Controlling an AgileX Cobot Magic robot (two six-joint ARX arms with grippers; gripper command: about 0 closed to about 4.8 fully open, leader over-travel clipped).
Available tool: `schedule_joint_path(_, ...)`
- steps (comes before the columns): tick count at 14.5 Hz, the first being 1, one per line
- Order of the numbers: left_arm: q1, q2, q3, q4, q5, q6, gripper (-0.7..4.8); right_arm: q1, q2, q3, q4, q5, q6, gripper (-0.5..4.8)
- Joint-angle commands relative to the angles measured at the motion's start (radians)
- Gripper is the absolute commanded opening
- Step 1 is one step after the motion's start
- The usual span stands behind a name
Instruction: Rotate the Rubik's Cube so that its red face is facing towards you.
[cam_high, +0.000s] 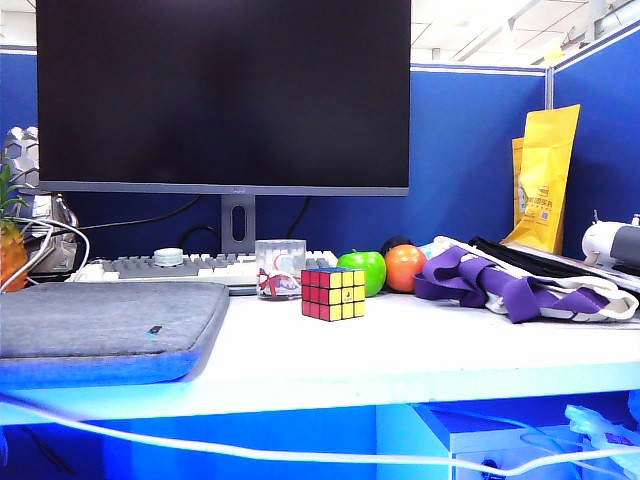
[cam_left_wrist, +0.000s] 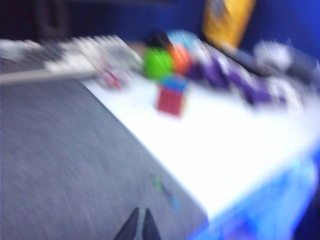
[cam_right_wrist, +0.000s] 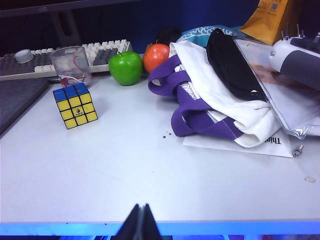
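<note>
Exterior view: the Rubik's Cube (cam_high: 333, 293) stands on the white desk (cam_high: 420, 350), about midway along it and well back from the front edge, turned corner-on.
Cube faces: the red face (cam_high: 316, 295) shows on the left of that corner, a yellow face on the right, blue on top.
Right wrist view: the same cube (cam_right_wrist: 75, 105) shows yellow and blue only, nothing touching it.
Close neighbours: a clear glass (cam_high: 280, 268) just behind the cube, a green apple (cam_high: 362, 272) and an orange fruit (cam_high: 405, 267) behind it to the right.
Further out: keyboard (cam_high: 190, 268) along the back edge under the monitor (cam_high: 224, 95); a purple-and-white bag (cam_high: 520, 285) toward the right end; a grey sleeve (cam_high: 105, 330) at the left end.
Left gripper (cam_left_wrist: 139, 227): fingers pressed together, empty, held well above table height, pointing nearly level toward the grey sleeve; that picture is badly blurred.
Right gripper (cam_right_wrist: 140, 222): also clenched on nothing, at the desk's front edge, well apart from the cube.
</note>
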Motion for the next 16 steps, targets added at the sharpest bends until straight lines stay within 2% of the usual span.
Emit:
schedule_joint_path(1, 0.002, -0.001, 0.007, 0.182, -0.018, -0.13, 0.22, 0.001, 0.0, -0.009, 0.058, -0.056, 0.037, 0.12)
schedule_joint_path(3, 0.002, 0.015, 0.02, 0.156, -0.022, -0.136, 0.22, 0.001, 0.0, -0.009, 0.154, -0.193, 0.035, 0.12)
schedule_joint_path(4, 0.002, 0.038, 0.031, 0.167, -0.023, -0.131, 0.21, 0.001, 0.0, -0.009, 0.173, -0.206, 0.035, 0.09)
schedule_joint_path(5, 0.002, 0.119, 0.109, 0.169, -0.039, -0.09, 0.21, 0.001, 0.001, -0.009, 0.171, -0.194, 0.037, 0.08)
schedule_joint_path(7, 0.002, 0.321, 0.29, 0.199, -0.061, -0.071, 0.21, 0.001, 0.013, 0.003, 0.176, -0.178, 0.039, 0.08)
schedule_joint_path(8, 0.002, 0.509, 0.435, 0.225, -0.035, -0.066, 0.21, 0.0, 0.031, 0.035, 0.189, -0.173, 0.058, 0.07)
schedule_joint_path(11, 0.002, 0.909, 0.701, 0.251, 0.117, -0.01, 0.21, 0.0, 0.119, 0.19, 0.232, -0.117, 0.031, 0.07)
schedule_joint_path(13, -0.003, 1.108, 0.785, 0.309, 0.168, 0.044, 0.21, -0.001, 0.278, 0.282, 0.22, -0.077, -0.023, 0.07)
schedule_joint_path(14, -0.016, 1.242, 0.807, 0.354, 0.167, 0.121, 0.21, 0.001, 0.527, 0.363, 0.227, -0.158, 0.004, 0.07)
schedule_joint_path(16, -0.044, 1.365, 0.816, 0.344, 0.251, 0.2, 0.21, 0.001, 0.811, 0.486, 0.215, -0.315, 0.016, 0.07)
